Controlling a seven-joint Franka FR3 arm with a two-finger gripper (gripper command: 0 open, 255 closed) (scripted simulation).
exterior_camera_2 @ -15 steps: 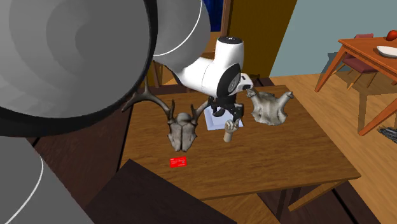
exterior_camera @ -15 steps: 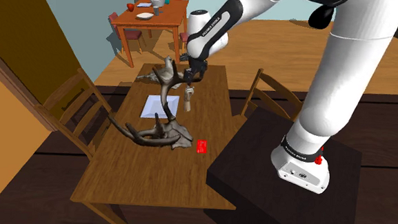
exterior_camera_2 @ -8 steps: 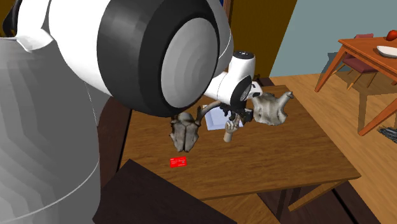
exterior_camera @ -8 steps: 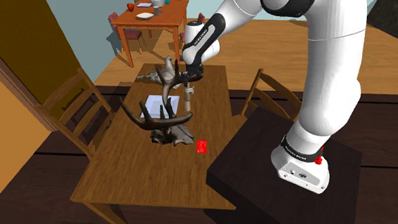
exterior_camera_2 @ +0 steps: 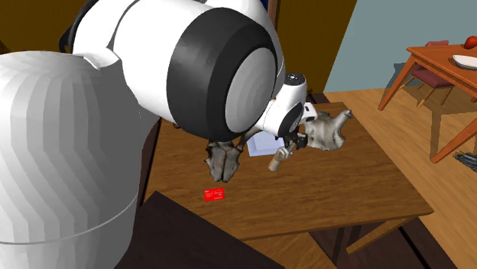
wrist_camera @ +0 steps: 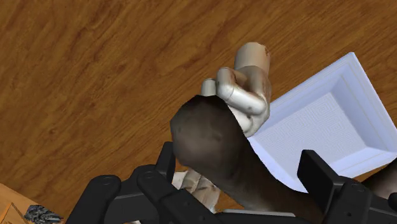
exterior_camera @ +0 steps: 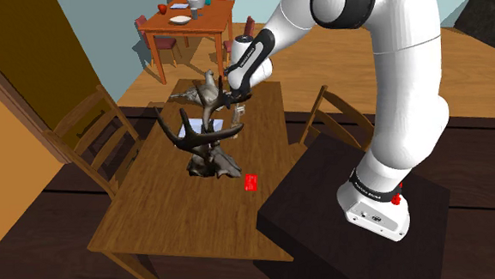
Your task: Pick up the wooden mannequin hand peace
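Black fingers held wide apart, nothing gripped; pale mannequin hand seen tilted just below them, over brown table, beside white tray; dark antler seen between fingers.

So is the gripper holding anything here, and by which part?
Cannot tell. The mannequin hand lies just ahead of the gripper, but an antler covers where they would meet.

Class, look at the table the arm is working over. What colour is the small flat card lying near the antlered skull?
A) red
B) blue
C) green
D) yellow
A: the card lying flat on the table beside the skull is bright red in both exterior views.
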